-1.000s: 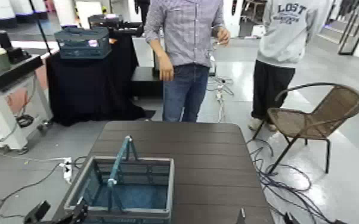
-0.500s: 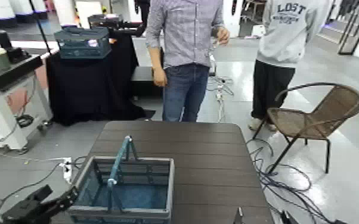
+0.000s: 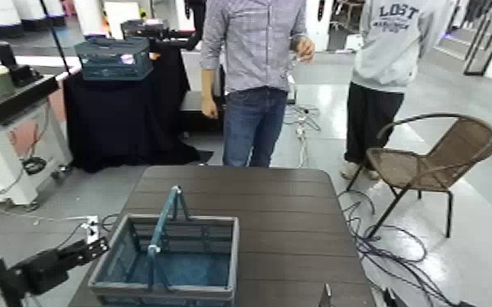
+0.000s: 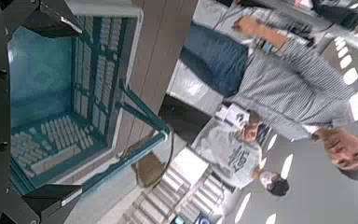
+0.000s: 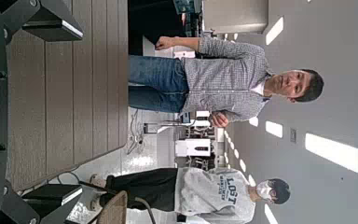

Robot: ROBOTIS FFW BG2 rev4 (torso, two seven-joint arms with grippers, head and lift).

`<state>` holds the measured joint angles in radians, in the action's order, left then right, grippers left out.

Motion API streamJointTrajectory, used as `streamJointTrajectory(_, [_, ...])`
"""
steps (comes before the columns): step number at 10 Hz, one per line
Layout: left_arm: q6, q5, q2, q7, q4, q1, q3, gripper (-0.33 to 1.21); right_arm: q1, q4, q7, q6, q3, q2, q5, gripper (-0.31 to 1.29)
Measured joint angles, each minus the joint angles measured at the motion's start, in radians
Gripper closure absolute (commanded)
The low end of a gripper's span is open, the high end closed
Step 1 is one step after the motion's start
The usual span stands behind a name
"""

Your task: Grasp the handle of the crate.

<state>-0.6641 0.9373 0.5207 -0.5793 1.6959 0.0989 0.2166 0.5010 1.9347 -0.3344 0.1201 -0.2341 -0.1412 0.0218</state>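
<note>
Left gripper [image 3: 94, 247], seen from the head, hangs off the table's near-left corner beside the rectangular teal slotted plastic crate [image 3: 167, 263], well short of its thin arched teal hoop handle [image 3: 162, 227], which stands raised and ungrasped. From the left wrist, its fingers [image 4: 51, 19] are spread apart over the crate, nothing between them. From the right wrist, the idle right gripper [image 5: 47, 107] sits open above the dark slatted table [image 5: 70, 103], so the whole grasp remains.

"LOST" in dark letters on a standing person's grey sweatshirt [image 3: 398, 37].
</note>
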Motion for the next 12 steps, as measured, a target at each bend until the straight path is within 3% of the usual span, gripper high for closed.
streamJointTrajectory(4, [-0.092,0.083,0.083,-0.087,-0.179,-0.198,-0.145,0.11,-0.006,-0.006,0.002,0.003,-0.004,-0.002,0.006,0.15])
streamJointTrajectory(6, [-0.132,0.093,0.108,-0.145,-0.272,-0.285,-0.211,0.11,-0.010,-0.008,0.003,0.003,-0.007,-0.003,0.011,0.15])
streamJointTrajectory(12, [-0.231,0.181,0.109,-0.219,-0.515,-0.533,-0.443,0.11,-0.022,-0.022,0.005,0.008,-0.014,-0.008,0.024,0.15])
